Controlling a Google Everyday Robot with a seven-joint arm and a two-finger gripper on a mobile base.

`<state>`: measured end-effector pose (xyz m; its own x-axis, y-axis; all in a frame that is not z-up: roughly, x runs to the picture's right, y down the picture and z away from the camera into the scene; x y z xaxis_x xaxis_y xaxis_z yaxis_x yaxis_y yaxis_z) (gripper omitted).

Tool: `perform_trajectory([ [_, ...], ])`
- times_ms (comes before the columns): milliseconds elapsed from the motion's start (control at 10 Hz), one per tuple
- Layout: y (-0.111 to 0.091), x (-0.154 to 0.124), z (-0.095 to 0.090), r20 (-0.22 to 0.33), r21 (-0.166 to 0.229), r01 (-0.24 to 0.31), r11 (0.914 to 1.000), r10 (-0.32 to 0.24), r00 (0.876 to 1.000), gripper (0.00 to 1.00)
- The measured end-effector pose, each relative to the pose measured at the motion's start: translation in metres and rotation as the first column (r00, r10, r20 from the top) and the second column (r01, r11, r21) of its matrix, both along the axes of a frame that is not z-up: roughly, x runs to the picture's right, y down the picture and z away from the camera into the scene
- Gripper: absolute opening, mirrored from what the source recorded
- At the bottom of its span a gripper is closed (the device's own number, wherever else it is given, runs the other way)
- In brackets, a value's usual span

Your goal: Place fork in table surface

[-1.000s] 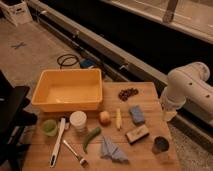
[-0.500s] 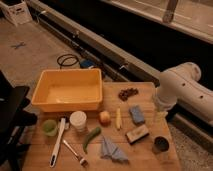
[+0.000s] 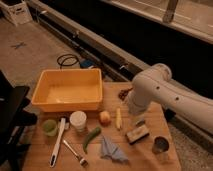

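Near the front-left of the table surface (image 3: 145,157), the fork (image 3: 75,152) lies flat with its head toward the front edge, between the long white utensil (image 3: 58,142) and the green pepper (image 3: 91,138) (touching neither, looks like). The gripper (image 3: 139,121) hangs over the right side high above the table, well apart from the fork. Can't tell if it's spread or closed.

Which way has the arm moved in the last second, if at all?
Yes: the arm has swung in over the table surface, toward the yellow tub. Its pincer now hangs near the brown block, well away from the fork.
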<state>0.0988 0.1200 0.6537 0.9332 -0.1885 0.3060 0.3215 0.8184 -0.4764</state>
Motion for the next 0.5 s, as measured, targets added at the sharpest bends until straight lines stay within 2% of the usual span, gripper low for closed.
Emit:
perform_trajectory([
  [500,0.0010,0.0006,-0.0008,-0.001,0.001,0.006,1.0000,-0.006,1.000,0.65],
])
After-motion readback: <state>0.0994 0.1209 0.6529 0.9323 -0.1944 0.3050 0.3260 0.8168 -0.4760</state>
